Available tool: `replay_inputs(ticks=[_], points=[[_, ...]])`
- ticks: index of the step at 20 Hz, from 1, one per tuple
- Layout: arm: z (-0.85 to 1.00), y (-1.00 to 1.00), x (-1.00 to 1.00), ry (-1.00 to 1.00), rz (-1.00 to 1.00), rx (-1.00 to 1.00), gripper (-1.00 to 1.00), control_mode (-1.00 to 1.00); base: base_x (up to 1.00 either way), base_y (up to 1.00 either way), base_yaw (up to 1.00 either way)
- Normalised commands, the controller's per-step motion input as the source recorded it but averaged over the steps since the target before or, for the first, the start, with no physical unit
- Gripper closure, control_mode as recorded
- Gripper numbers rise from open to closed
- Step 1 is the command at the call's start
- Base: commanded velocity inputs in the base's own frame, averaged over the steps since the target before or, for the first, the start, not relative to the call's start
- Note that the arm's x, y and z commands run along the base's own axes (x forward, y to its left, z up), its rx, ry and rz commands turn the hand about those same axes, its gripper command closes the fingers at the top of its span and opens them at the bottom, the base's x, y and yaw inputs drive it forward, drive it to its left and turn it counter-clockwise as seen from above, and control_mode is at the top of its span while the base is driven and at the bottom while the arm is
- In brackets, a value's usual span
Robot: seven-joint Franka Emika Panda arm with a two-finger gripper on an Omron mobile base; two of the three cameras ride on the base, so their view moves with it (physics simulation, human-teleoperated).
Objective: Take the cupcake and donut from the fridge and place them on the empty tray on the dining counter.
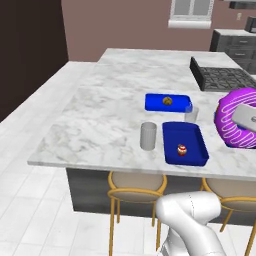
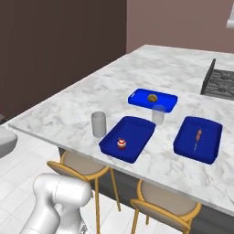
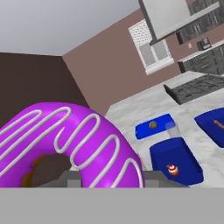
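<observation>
Marble of the dining counter (image 1: 95,115) spreads ahead of us, three blue trays on it. We judge the main risk to be a wrong drop: the far tray with a brown piece (image 2: 152,98) and the right tray (image 2: 198,138) sit near our target tray (image 2: 129,137). We carry the donut (image 1: 236,118) pinched in the gripper (image 1: 245,116), high to the right. Released early, it could crush the cupcake (image 2: 121,144) in the tray's near part or knock over the grey cup (image 2: 98,124) beside it.

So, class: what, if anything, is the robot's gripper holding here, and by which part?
The gripper holds the donut, its fingers pinching the ring's band at one side, beside the hole. The cupcake already sits in the tray.
</observation>
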Motion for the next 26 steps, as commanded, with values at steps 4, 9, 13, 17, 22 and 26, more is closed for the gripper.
replay_inputs(ticks=[4, 9, 13, 17, 22, 26], points=[[-0.15, -0.75, 0.74, 0.19, 0.08, 0.24, 1.00, -1.00, 0.22, -0.25, 0.04], [-0.18, -1.00, 0.98, 0.32, 0.05, 0.29, 1.00, -1.00, 0.00, 0.00, 0.00], [-0.23, -0.75, 0.67, 0.29, 0.01, 0.17, 1.00, -1.00, 0.00, 0.00, 0.00], [-0.56, -0.34, 0.73, 0.14, 0.00, 0.02, 1.00, -1.00, 0.00, 0.00, 0.00], [-0.67, -0.07, 0.74, 0.09, 0.00, 0.00, 1.00, -1.00, 0.00, 0.00, 0.00], [-0.38, 0.00, 0.70, 0.09, 0.00, 0.00, 1.00, -1.00, 0.00, 0.00, 0.00]])
